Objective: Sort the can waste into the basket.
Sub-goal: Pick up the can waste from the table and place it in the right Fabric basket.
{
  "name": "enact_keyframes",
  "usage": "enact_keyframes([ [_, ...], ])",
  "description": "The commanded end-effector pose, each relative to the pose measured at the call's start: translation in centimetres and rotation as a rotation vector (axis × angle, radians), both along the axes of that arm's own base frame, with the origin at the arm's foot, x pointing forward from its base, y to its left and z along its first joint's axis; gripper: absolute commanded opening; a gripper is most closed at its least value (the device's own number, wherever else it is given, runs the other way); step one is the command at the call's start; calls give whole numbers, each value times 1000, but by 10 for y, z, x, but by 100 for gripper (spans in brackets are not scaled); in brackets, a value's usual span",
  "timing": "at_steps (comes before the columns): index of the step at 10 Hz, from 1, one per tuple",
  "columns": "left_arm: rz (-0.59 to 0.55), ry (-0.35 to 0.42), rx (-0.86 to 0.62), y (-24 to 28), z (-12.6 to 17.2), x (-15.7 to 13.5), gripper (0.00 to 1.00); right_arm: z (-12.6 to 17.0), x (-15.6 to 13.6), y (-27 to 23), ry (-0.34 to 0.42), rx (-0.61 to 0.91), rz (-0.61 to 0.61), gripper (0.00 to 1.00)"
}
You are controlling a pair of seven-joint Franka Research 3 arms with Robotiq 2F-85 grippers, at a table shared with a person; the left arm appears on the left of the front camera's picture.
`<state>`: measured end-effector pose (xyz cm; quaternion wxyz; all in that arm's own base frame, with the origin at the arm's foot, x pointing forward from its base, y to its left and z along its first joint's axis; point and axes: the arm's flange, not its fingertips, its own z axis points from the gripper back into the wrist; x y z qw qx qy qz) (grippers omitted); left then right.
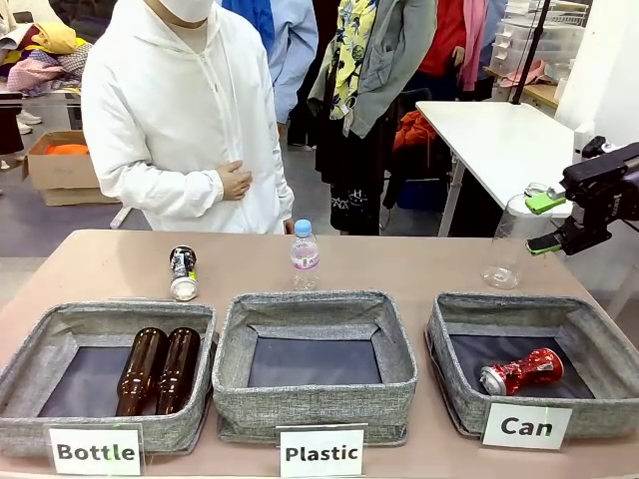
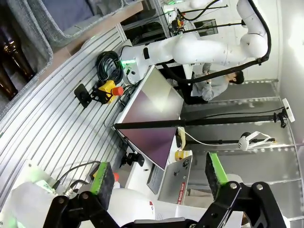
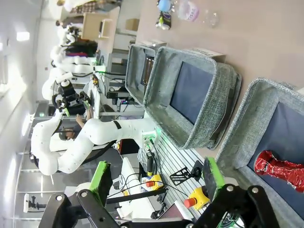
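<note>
Right gripper (image 1: 546, 223) held above the table's right edge, jaws spread and empty; left gripper (image 2: 158, 175) likewise spread, with nothing between its green pads (image 2: 102, 178).

Crushed red can (image 1: 521, 371) lies on the dark lining of the grey "Can" basket (image 1: 449, 369), at the robot's right. Black can (image 1: 183, 272) lies on its side on the bare table (image 1: 399, 264), just behind the "Bottle" basket (image 1: 170, 434) and well apart from the "Can" basket. Two brown glass bottles (image 1: 160, 369) lie side by side in the "Bottle" basket. The "Plastic" basket (image 1: 310, 404) sits between the other two, with a small blue-capped water bottle (image 1: 305, 254) upright behind it. A clear plastic bottle (image 1: 504, 249) stands behind the "Can" basket, near the right gripper. A person (image 1: 180, 110) in a white hooded top stands at the far side, one hand (image 1: 236, 182) at the waist.
</note>
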<state>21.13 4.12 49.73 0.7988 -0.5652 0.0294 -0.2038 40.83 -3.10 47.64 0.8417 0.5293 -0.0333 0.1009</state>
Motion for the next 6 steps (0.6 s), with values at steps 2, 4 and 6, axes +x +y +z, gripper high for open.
enact_keyframes([
  [2, 24, -82, 94, -18, 36, 14, 100, 3, 0, -3, -16, -3, 19, 100],
  [4, 198, -44, 354, -57, 70, 72, 100, 3, 0, -3, -16, -3, 19, 100],
  [6, 533, -57, 587, -88, 73, 130, 100, 3, 0, -3, -16, -3, 19, 100],
])
